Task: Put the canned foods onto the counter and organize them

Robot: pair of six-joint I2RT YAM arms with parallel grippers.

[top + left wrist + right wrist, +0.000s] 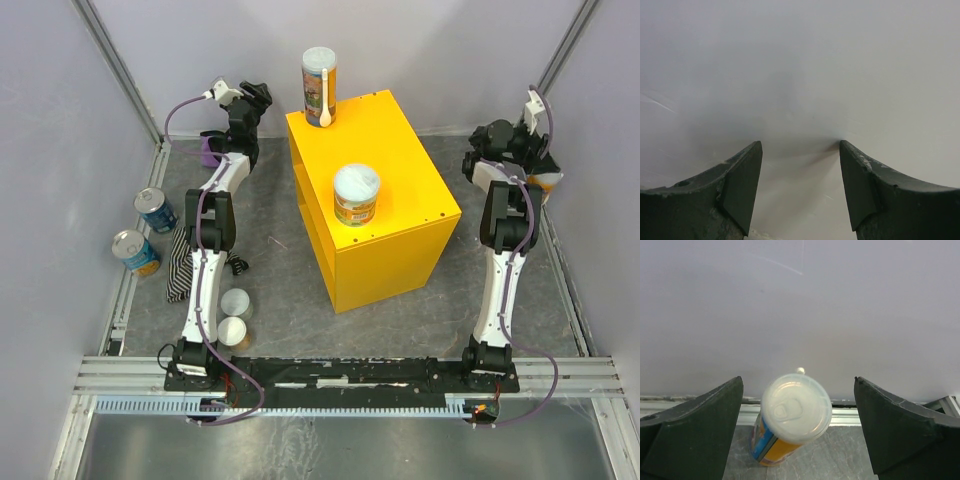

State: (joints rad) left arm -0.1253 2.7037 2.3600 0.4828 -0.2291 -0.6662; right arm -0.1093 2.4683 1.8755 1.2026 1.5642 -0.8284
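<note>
Right pincer (798,384) hangs wide open and empty above an upright can (790,420), which stands on the grey tabletop (844,456) by the right-hand wall, centred between the fingers and well right of the yellow counter (400,200). Pale plastic lid, orange-and-blue label. Left pincer (800,150), likewise open and empty, is much farther off.

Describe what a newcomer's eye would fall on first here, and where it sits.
The bright yellow box-shaped cabinet dominates mid-table, with a tall white-lidded tube at its far corner and a short orange-labelled tub mid-top. In the right wrist view, the open right gripper frames a pale-lidded orange-and-blue can by the wall.
</note>
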